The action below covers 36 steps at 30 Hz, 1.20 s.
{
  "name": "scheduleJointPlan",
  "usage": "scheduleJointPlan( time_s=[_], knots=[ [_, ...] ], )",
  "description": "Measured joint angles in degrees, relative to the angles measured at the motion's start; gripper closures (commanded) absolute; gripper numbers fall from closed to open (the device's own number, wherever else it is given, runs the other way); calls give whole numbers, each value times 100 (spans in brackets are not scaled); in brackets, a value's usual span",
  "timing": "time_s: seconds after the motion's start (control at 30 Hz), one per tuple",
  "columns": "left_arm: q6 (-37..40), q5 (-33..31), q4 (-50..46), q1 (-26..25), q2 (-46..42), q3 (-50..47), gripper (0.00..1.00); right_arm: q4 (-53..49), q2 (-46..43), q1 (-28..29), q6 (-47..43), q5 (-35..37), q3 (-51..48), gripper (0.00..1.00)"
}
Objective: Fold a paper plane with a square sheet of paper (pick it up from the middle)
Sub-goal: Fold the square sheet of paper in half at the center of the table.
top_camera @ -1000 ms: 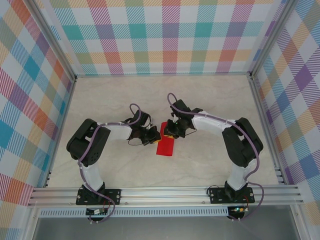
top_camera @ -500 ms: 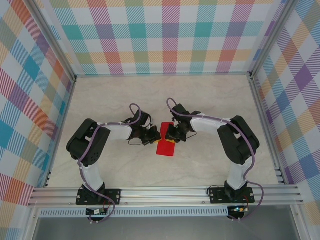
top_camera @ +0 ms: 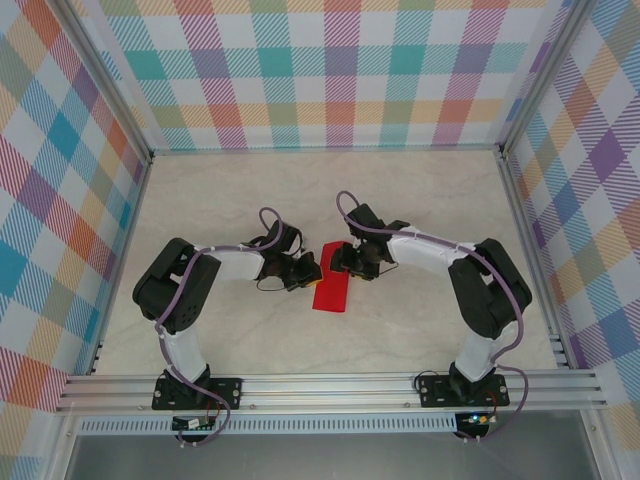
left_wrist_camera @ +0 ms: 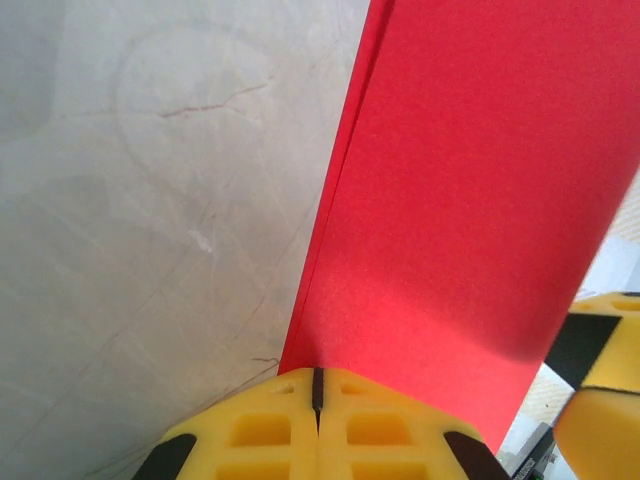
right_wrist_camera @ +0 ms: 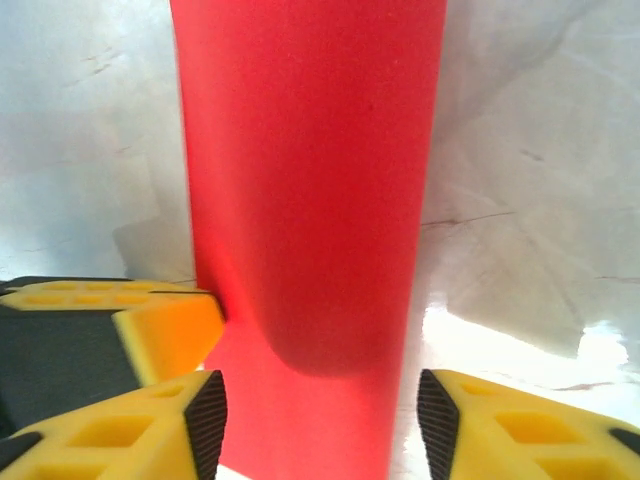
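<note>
A long folded strip of red paper [right_wrist_camera: 310, 180] runs down the middle of the pale, scuffed worktop [right_wrist_camera: 530, 150], its lower part bulging up a little and casting a rounded shadow. The right gripper [right_wrist_camera: 320, 425] stands spread, its yellow fingers [right_wrist_camera: 130, 435] with black pads either side of the strip, a sliver of gap on the right. The left gripper [right_wrist_camera: 170, 328] noses in, its yellow tip against the paper's edge.
</note>
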Motion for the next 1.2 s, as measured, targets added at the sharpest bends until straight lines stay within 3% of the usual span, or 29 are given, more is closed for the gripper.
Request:
scheduleJointPlan(
  time_s=[0.2, 0.57, 1.2],
  knots=[
    [0, -11, 0, -4, -4, 0, 100, -50, 258, -66, -2, 50, 52, 42],
    [-11, -74, -13, -26, -31, -4, 100, -151, 599, -166, -136, -184, 289, 54],
    [-11, -393, -361, -26, -258, -37, 100, -542, 841, -192, -365, -221, 588, 55]
  ],
)
